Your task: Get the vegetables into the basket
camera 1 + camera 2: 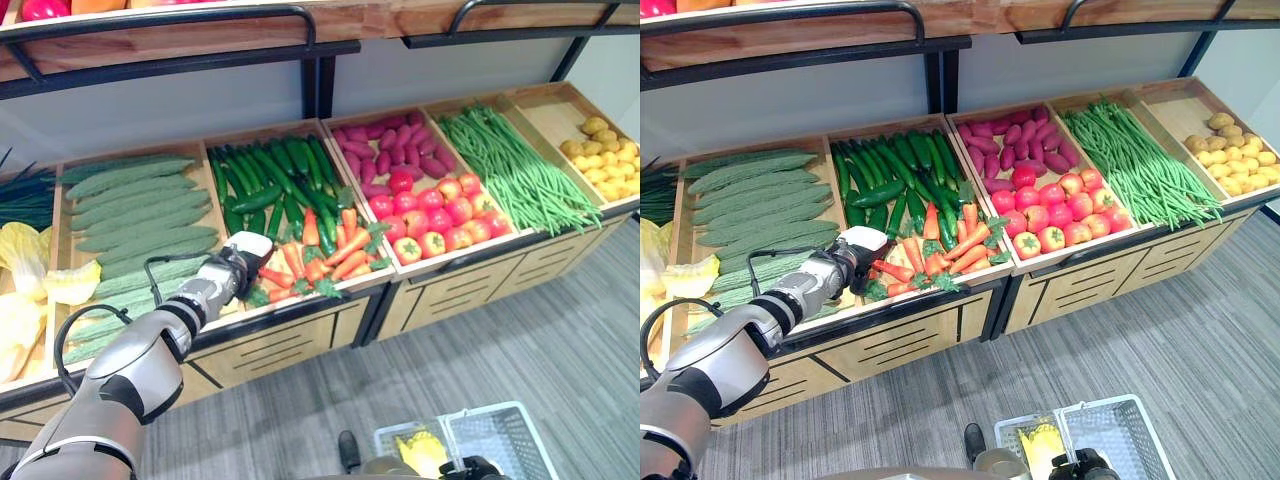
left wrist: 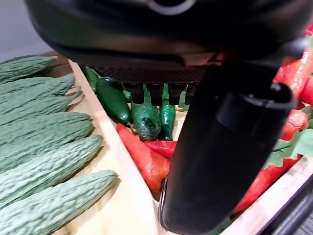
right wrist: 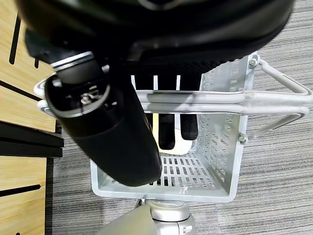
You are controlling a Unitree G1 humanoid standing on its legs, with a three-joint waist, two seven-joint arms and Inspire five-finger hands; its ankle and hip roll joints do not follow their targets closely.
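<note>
Left hand [image 1: 238, 268]: reaches over the front of the carrot bin, fingers [image 2: 146, 93] extended toward the carrots [image 1: 320, 258] and dark green cucumbers [image 1: 270, 175], holding nothing.
Right hand [image 3: 117, 98]: fingers curled round the grey handles of the basket [image 3: 222, 147], low over the carpet.
Basket contents: one yellow leafy vegetable [image 1: 422, 450].
Stand, left to right: bitter gourds [image 1: 135, 210], cucumbers with carrots, tomatoes [image 1: 435, 215], green beans [image 1: 515, 170], potatoes [image 1: 605, 155].

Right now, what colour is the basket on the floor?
The basket is light grey, almost white, with slotted walls. The right wrist view shows it best.
</note>
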